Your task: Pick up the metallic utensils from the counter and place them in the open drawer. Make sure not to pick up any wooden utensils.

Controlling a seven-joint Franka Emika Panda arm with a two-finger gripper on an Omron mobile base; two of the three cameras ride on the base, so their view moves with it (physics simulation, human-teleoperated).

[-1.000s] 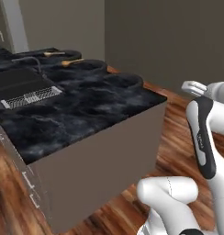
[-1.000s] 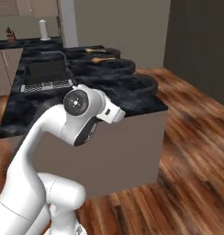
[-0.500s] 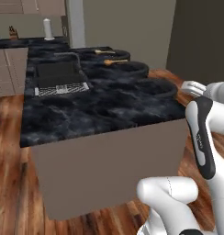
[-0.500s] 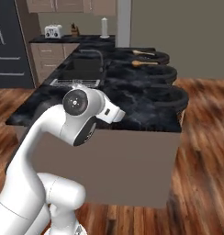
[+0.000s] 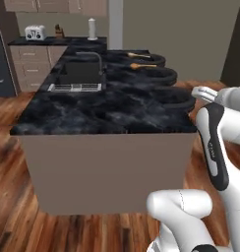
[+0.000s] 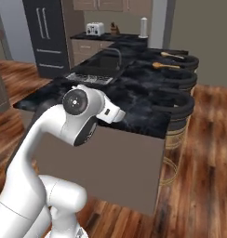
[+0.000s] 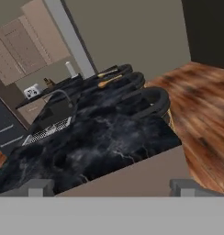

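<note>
Arm (image 6: 50, 139) — glossy white shell in rounded, tubular links with bulbous joint housings. A dark grey circular cap with a small pale centre closes one joint; a dark slot-shaped inlay runs along another link. Gripper (image 7: 112, 187) — two small, squared, grey finger tips (image 7: 39, 187), flat-topped, a wide gap between them.
</note>
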